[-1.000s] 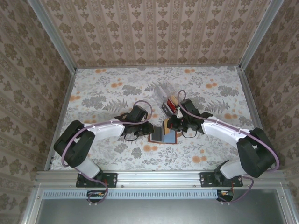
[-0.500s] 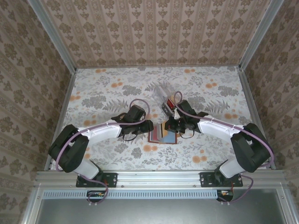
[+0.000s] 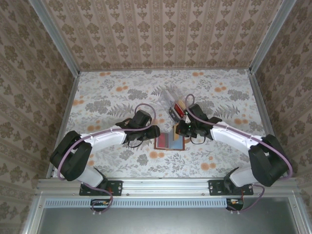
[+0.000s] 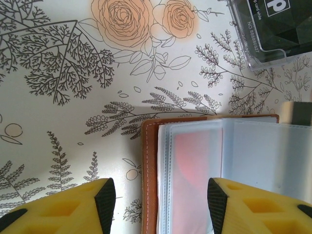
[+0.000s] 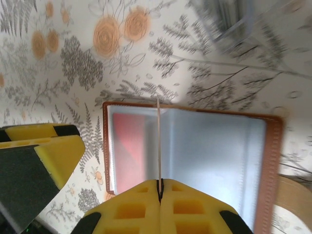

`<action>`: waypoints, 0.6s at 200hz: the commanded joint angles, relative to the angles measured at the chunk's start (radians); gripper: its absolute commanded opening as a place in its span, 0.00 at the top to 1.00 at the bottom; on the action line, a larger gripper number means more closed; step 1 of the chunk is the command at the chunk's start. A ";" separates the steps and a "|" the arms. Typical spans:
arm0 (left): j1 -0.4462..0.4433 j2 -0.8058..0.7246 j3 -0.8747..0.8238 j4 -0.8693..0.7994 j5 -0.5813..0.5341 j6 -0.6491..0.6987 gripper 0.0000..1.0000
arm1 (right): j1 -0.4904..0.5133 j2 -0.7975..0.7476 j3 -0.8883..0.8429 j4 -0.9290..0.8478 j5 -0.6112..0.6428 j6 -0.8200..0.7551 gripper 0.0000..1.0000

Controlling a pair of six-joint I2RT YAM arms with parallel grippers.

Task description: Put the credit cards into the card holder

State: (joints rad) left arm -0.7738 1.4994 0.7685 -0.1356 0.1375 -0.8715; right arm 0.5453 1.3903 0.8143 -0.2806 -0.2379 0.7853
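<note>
the floral table (image 3: 107, 102) carries the card holder (image 3: 168, 143), lying open and flat near the front between the two arms, its brown leather rim up and clear sleeves showing red beneath. the left gripper (image 4: 161, 204) hangs over the holder's left edge with its jaws apart, nothing between them. the right gripper (image 5: 160, 192) is above the middle fold, fingers pressed together on a thin credit card (image 5: 158, 141), seen edge-on over the sleeves. a clear plastic case (image 3: 169, 99) lies just behind the holder.
</note>
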 commanded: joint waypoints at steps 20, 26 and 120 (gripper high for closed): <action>-0.008 0.038 0.030 -0.013 0.028 0.027 0.44 | -0.025 -0.159 -0.001 -0.103 0.117 -0.041 0.95; -0.008 0.044 0.033 -0.013 0.034 0.030 0.44 | -0.025 -0.169 -0.004 -0.094 0.110 -0.035 0.95; -0.018 0.116 0.054 -0.012 0.058 0.045 0.53 | 0.016 -0.007 -0.176 0.316 -0.125 0.117 0.96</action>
State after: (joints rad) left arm -0.7883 1.5986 0.7948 -0.1284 0.1902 -0.8570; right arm 0.5583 1.3472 0.6781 -0.0788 -0.3069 0.8539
